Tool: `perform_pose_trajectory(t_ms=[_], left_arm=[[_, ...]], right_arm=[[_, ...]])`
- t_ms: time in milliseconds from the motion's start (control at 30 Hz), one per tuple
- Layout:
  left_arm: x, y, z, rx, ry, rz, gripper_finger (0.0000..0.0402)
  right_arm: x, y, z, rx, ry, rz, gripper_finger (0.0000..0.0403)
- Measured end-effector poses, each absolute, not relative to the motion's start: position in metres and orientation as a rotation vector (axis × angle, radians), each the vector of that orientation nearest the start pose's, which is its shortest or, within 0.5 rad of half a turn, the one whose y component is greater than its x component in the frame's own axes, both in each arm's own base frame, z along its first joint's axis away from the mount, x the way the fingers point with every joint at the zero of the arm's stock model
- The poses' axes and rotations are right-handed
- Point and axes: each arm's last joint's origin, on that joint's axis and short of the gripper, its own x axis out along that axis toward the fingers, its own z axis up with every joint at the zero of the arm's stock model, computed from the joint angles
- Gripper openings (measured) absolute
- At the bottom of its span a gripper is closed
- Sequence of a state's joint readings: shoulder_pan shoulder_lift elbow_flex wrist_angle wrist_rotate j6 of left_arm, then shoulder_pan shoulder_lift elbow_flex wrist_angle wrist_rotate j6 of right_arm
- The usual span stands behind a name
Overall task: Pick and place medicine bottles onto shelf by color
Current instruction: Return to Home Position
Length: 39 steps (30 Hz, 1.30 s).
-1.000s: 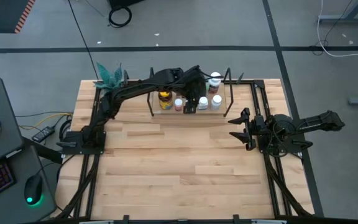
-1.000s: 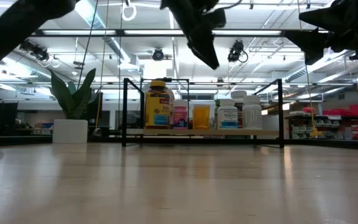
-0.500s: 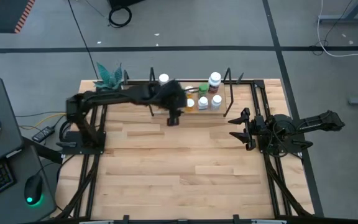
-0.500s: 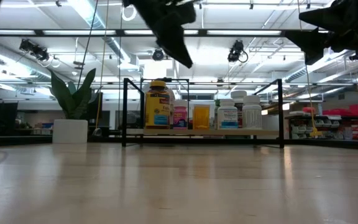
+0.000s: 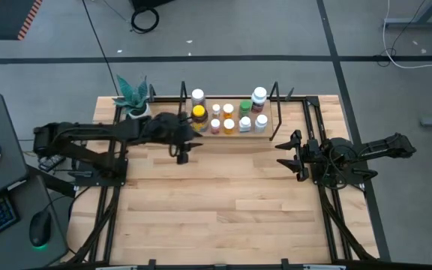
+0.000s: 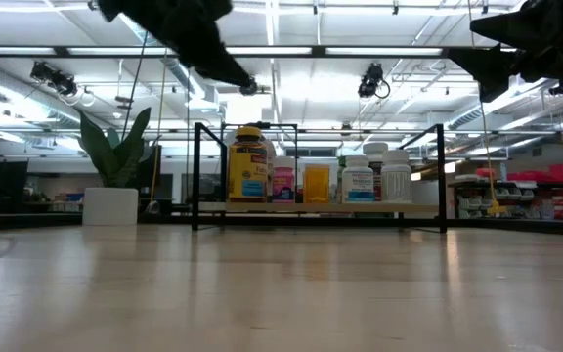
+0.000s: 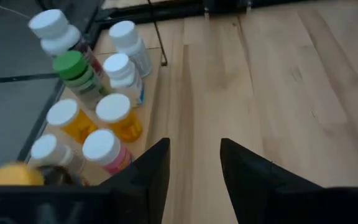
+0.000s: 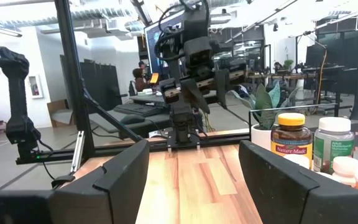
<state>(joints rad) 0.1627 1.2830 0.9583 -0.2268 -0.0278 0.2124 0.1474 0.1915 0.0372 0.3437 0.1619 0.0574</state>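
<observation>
Several medicine bottles stand upright on the shelf at the table's far edge: white-capped ones, orange ones, a green-capped one and a larger amber one with a yellow lid. Their bottoms rest on the shelf's pale base. My left gripper hangs over the bare wood just left of and nearer than the shelf, slanting down. It is open, with nothing between its fingers. My right gripper waits at the table's right side, open and holding nothing.
A white pot with a green plant stands at the far left corner beside the shelf. Black rails run along both sides of the table. The wooden tabletop between the arms and toward the near edge is bare.
My left gripper has drawn back from above the shelf toward the table's left and near edges. It has kept its height and tipped closer to level. The bottles that the arm covered now show on the shelf, and none has moved.
</observation>
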Motion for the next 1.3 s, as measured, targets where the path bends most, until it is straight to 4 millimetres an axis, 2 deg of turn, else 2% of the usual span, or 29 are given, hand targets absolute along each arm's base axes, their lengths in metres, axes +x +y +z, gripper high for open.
perform_pose_trajectory(t_ms=[233,533,833,1067,1300], left_arm=[[0.236,0.04,0.26,0.13,0.442,0.154,0.0138],[0.197,0.027,0.238,0.102,0.231,0.149,0.0134],[0.169,0.022,0.218,0.048,0.122,0.152,0.0134],[0.148,0.02,0.202,0.015,0.057,0.169,0.013],[0.128,0.018,0.185,-0.025,-0.058,0.186,0.0114]], right_arm=[[0.106,0.011,0.194,0.086,-0.187,-0.009,0.0257],[0.106,0.011,0.193,0.086,-0.187,-0.009,0.0257],[0.106,0.011,0.195,0.07,-0.201,-0.013,0.0257],[0.1,0.008,0.206,0.05,-0.326,-0.07,0.0257],[0.091,0.005,0.202,0.079,-0.312,0.012,0.0257]])
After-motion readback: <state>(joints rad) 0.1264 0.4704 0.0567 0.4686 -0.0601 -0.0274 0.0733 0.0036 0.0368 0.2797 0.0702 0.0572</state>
